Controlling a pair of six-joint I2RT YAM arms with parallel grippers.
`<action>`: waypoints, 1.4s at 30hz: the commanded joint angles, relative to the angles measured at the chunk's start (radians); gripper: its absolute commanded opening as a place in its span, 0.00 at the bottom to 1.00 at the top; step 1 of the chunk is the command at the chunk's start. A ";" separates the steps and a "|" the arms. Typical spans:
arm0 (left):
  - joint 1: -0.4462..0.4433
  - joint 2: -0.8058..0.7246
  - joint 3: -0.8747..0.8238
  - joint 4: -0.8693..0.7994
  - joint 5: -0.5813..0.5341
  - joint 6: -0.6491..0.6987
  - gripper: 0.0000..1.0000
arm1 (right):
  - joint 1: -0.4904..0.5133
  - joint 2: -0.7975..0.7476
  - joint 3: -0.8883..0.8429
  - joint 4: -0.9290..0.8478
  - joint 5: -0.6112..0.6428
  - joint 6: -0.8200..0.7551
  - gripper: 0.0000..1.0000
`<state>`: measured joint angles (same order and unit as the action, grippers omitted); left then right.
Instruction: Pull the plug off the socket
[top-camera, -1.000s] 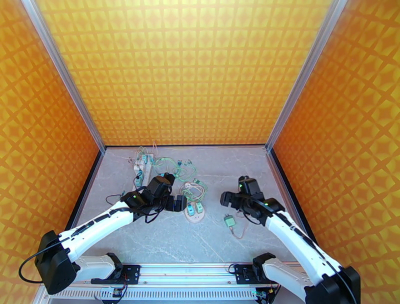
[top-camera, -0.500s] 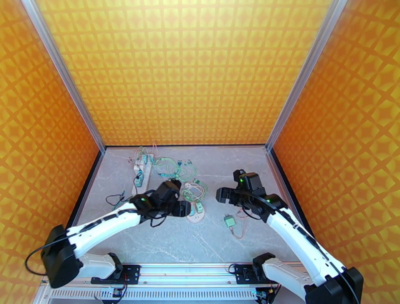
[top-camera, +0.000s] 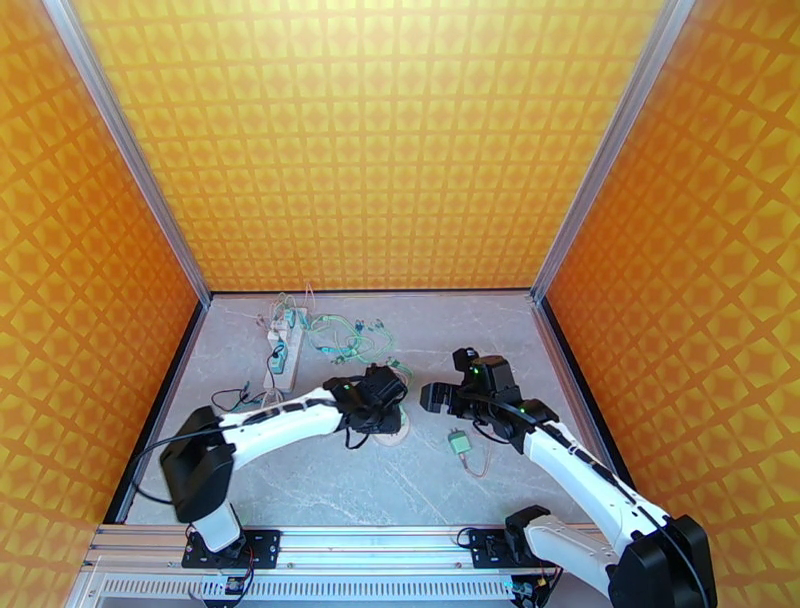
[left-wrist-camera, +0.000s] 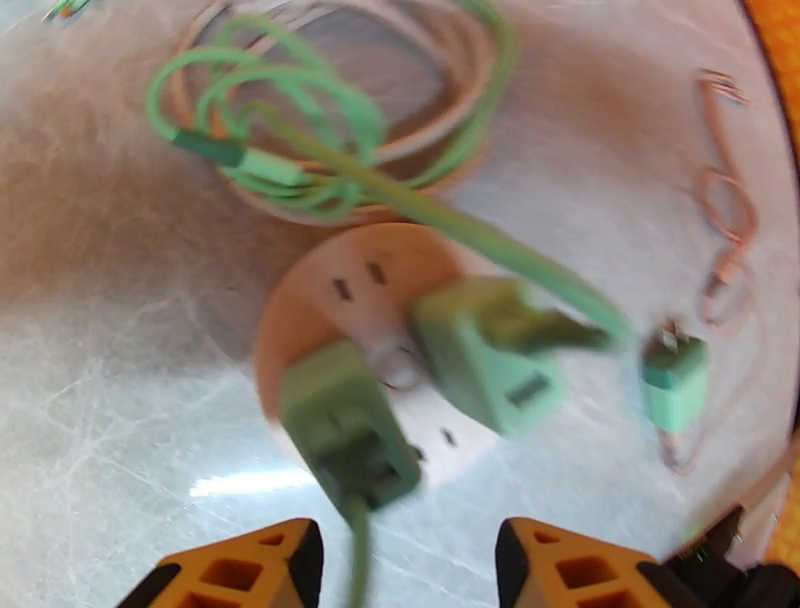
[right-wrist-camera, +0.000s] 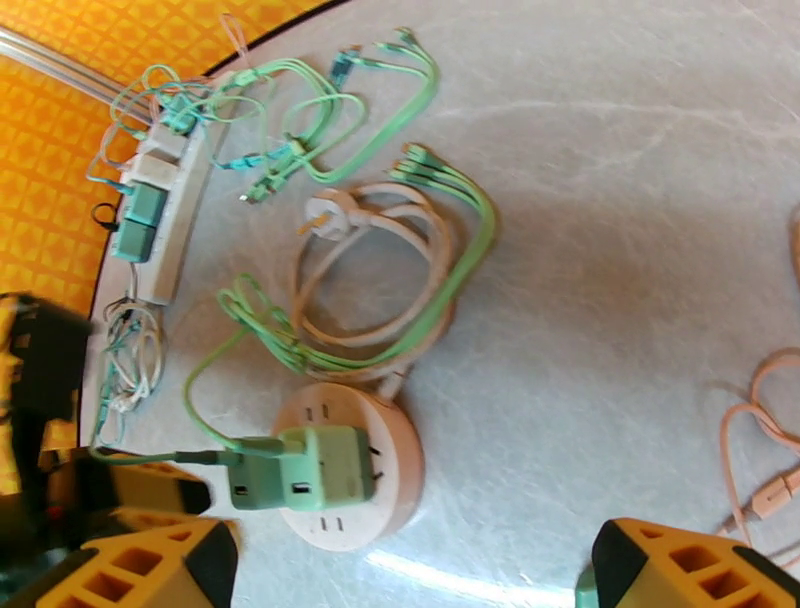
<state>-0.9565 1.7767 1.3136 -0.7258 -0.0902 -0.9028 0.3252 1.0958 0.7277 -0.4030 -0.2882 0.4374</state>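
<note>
One desk (top-camera: 330, 480): grey and marbled; everything you work with lies on it, inside orange walls.
Two arms: both reach inward from the near edge, left and right meeting around the middle of the desk.
Left tool (top-camera: 385, 400): it hangs right over the round socket. In your left wrist view (left-wrist-camera: 400, 560) its orange fingers (left-wrist-camera: 230, 575) stand apart, clamped on nothing, with a green cord running down between them.
Right tool (top-camera: 440, 395): it hovers just right of the round socket, spread wide with nothing in it (right-wrist-camera: 415, 575).
Power strip (right-wrist-camera: 165, 225): long and white, at the far left of the desk; teal plugs (right-wrist-camera: 140, 220) sit in it at one end.
Cable coils (right-wrist-camera: 400, 270): green and white loops lie between the strip and the round socket.
Round socket (left-wrist-camera: 330, 290): a flat pale disc holding two green plugs side by side, some slots bare.
Near plug (left-wrist-camera: 345, 430): seated in the socket, closest to your left tool's fingertips, just beyond them.
Far plug (left-wrist-camera: 480, 350): also seated, its green cord leading back to the cable coils.
Loose plug (left-wrist-camera: 675, 375): green, lying on the desk apart from the socket, beside a thin pink cable (left-wrist-camera: 730, 210).
</note>
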 joint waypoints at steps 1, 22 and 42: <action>-0.004 0.035 0.030 -0.080 -0.049 -0.031 0.51 | 0.003 0.017 -0.026 0.079 -0.040 0.028 0.98; -0.002 0.063 -0.025 -0.025 -0.097 0.003 0.34 | 0.010 0.158 -0.164 0.429 -0.326 0.213 0.72; -0.005 0.069 -0.005 -0.038 -0.092 0.025 0.27 | 0.102 0.465 -0.142 0.637 -0.357 0.302 0.45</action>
<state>-0.9623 1.8542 1.3148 -0.7506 -0.1623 -0.8959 0.4263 1.5227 0.5728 0.2085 -0.6662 0.7223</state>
